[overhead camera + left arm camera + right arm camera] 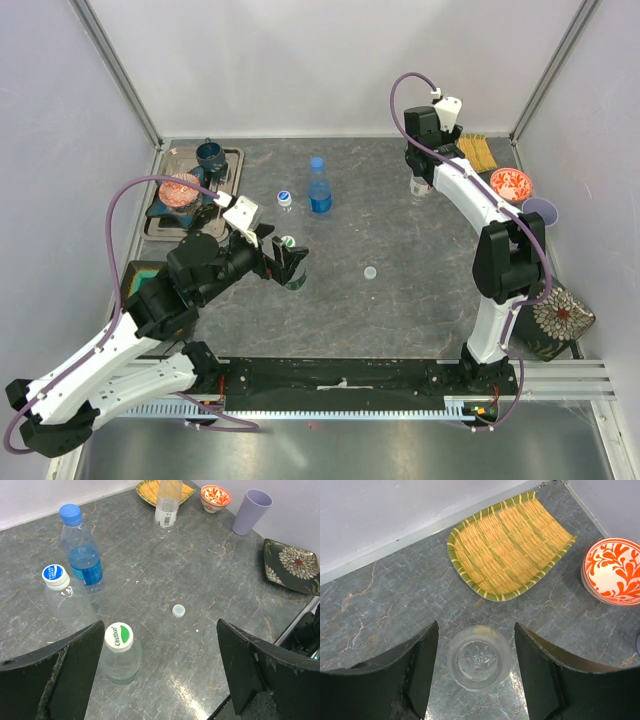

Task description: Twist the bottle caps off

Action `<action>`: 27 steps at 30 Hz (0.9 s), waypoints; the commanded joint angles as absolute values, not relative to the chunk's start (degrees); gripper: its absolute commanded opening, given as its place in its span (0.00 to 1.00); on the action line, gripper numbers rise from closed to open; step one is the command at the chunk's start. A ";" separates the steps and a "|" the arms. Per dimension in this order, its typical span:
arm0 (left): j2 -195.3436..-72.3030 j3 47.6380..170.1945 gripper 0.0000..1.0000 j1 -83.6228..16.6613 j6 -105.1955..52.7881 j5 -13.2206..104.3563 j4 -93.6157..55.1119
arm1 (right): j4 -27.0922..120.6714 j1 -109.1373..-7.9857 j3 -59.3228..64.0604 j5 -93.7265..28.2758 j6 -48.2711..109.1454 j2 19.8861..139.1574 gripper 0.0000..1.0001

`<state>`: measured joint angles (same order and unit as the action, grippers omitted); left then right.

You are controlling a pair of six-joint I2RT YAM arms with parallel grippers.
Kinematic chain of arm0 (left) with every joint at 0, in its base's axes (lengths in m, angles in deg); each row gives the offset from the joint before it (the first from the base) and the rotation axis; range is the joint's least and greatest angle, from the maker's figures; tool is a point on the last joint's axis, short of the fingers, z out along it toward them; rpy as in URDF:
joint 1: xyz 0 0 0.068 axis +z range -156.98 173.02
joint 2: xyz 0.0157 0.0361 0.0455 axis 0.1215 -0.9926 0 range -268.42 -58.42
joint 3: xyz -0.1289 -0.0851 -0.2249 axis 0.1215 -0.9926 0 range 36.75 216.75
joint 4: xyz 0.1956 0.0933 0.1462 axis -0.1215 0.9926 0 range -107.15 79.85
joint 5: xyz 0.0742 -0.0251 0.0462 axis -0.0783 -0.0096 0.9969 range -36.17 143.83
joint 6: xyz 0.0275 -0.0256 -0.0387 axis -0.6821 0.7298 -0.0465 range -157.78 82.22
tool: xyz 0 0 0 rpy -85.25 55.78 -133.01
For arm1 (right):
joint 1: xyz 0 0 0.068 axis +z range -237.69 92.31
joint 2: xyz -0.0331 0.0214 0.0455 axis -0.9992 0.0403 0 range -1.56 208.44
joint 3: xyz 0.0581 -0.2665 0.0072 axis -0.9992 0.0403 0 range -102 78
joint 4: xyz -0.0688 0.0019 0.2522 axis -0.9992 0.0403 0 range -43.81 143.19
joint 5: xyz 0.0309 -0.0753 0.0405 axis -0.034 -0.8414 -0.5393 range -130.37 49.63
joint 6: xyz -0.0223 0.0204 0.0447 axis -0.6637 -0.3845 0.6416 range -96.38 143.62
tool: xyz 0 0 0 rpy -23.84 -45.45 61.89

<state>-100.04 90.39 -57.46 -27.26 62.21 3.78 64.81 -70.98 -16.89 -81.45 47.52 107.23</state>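
One cap was off: a small white cap (178, 611) lay loose on the grey worktop (210, 575), its clear plastic bottle (479, 662) open between the spread right fingers (476, 625), far right. The blue-labelled bottle (82, 555), plain clear bottle (65, 600) and green-topped bottle (119, 652) were capped; left fingers (160, 622) gaped beside the green-topped one

Four small clear plastic water bottles: a blue-labelled bottle (82, 555), a plain clear bottle (67, 605), a green-topped bottle (120, 652) and an uncapped bottle (167, 510) (so three caps on, one off). One loose pale round cap (178, 611). One lilac plastic cup (250, 512). One orange-and-white patterned bowl (215, 497). One yellow-green woven bamboo tray (510, 545). One dark square flower-patterned plate (292, 566). One metal tray (236, 160), one dark teal mug (210, 154).
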 commanded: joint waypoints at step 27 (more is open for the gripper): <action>-92.01 88.52 1.00 -57.43 -24.69 88.00 2.80 | 61.83 -52.01 0.66 -52.79 49.29 73.24 0.83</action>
<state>-95.58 89.63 -57.48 -26.89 74.30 3.82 63.80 -53.71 -2.59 -66.30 48.46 71.89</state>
